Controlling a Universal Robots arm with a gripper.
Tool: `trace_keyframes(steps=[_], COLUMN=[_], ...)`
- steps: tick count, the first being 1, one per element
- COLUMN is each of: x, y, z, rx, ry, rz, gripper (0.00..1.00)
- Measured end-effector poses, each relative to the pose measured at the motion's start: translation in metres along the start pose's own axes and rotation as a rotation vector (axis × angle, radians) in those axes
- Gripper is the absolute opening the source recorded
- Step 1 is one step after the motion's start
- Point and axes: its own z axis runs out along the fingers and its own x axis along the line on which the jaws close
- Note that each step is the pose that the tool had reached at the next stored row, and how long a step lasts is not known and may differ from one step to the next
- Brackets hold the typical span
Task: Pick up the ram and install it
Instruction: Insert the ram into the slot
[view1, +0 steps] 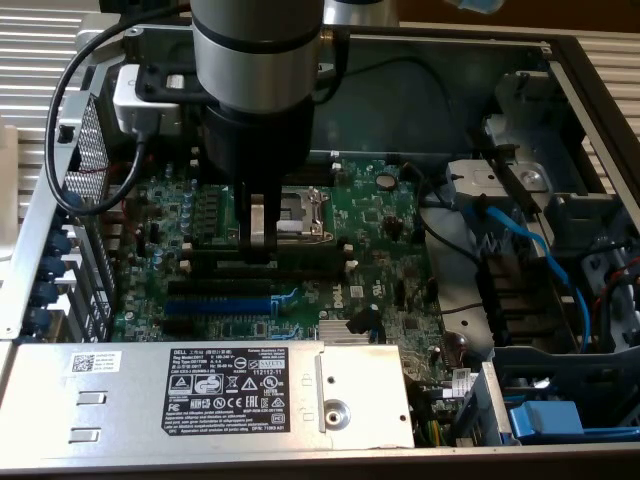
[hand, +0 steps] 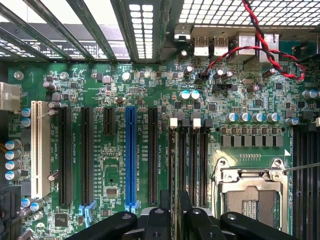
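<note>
My gripper (view1: 262, 250) reaches straight down onto the long black memory slots (view1: 300, 268) of the green motherboard (view1: 390, 260). In the wrist view the two dark fingers (hand: 165, 200) stand a little apart, open, astride the outermost of several parallel black slots (hand: 193, 165). A thin dark strip, seen edge-on and likely the ram (hand: 173, 165), stands upright in that slot between the fingers. I cannot tell whether the fingers still touch it. The fingers hide only its middle in the exterior view.
The open metal CPU socket (hand: 250, 195) lies just beside the memory slots. A blue expansion slot (hand: 131, 155) and black slots lie on the other side. A red and black wire (hand: 260, 50) crosses near the rear ports. The labelled power supply (view1: 225, 385) and blue cables (view1: 520, 240) border the board.
</note>
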Motion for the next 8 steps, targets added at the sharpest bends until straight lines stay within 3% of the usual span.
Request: trace_keyframes(steps=[8], x=[-0.0001], y=[0.0000], z=[-0.0007], rx=[0.0000], ry=[-0.0001], rz=[0.000], gripper=[0.21])
